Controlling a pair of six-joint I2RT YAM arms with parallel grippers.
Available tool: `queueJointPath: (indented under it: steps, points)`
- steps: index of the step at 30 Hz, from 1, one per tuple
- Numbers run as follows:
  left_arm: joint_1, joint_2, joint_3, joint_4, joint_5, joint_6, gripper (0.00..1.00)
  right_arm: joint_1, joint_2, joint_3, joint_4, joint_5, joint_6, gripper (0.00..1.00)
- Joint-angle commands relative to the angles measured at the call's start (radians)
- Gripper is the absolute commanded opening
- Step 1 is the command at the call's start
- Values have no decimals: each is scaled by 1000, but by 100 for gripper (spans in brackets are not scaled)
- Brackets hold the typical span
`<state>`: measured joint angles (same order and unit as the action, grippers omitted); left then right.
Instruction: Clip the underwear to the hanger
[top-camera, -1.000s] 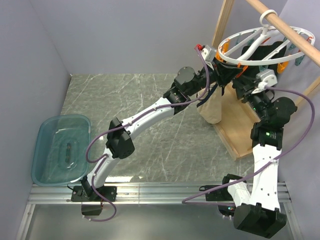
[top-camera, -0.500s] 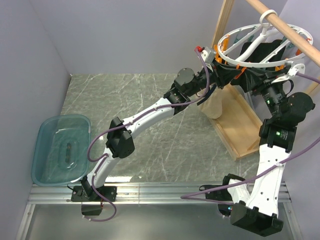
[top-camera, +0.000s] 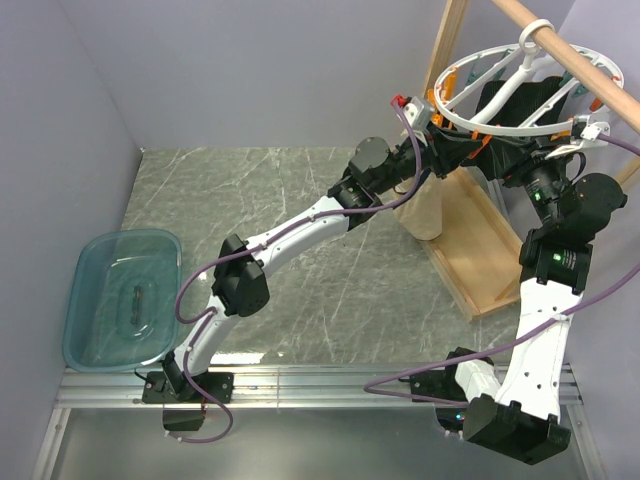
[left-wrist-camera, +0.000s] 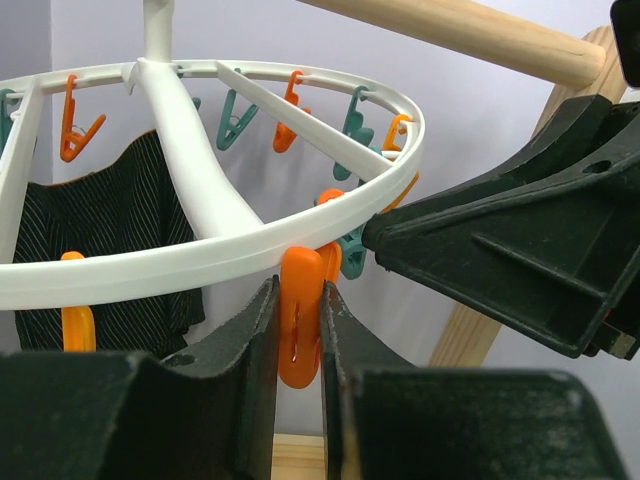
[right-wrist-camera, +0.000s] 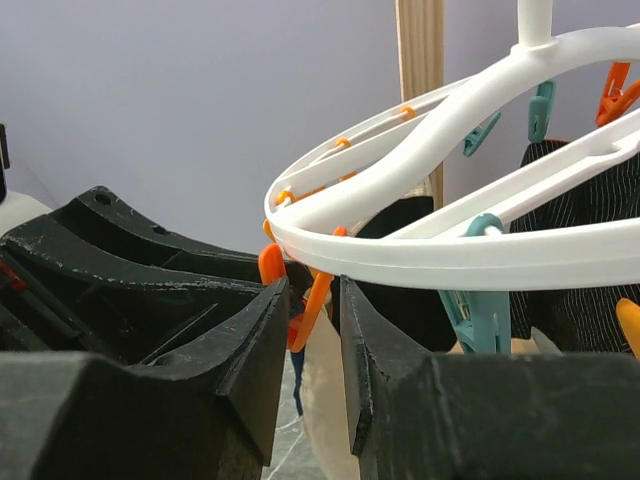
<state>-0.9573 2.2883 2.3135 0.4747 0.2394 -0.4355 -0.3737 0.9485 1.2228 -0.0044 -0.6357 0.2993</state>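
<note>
The white ring hanger (top-camera: 470, 122) hangs from the wooden rod, tilted, with orange and teal clips under it. My left gripper (top-camera: 445, 140) is at its near-left rim; in the left wrist view the gripper (left-wrist-camera: 298, 330) is shut on an orange clip (left-wrist-camera: 300, 320) below the ring (left-wrist-camera: 200, 265). The beige underwear (top-camera: 425, 205) hangs below that spot; what holds its top edge is hidden. My right gripper (top-camera: 490, 155) faces the left one under the rim. In the right wrist view the gripper (right-wrist-camera: 312, 310) is almost shut around an orange clip (right-wrist-camera: 318, 295), with beige fabric (right-wrist-camera: 330, 400) behind.
The wooden frame's rod (top-camera: 585, 62), post (top-camera: 445, 45) and base board (top-camera: 480, 240) stand at the back right. Black garments (top-camera: 520, 100) hang from the hanger's far side. A teal plastic tub (top-camera: 120, 300) sits at the near left. Purple walls enclose the table.
My right arm has swung up and to the right, bringing its gripper under the hanger's rim. The hanger has tilted and shifted slightly. My left gripper has stayed at the rim with the underwear hanging below.
</note>
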Motion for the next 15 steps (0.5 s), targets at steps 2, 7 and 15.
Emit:
queueJointPath:
  steps: [2,7,15]
  points:
    - [-20,-29,0,61,29,41,3,-1,3,-12,21,4,12,34]
    - [-31,-29,-2,61,18,72,3,16,-8,-35,23,21,6,34]
    - [-35,-27,-5,68,21,70,2,42,-71,-144,129,100,55,31]
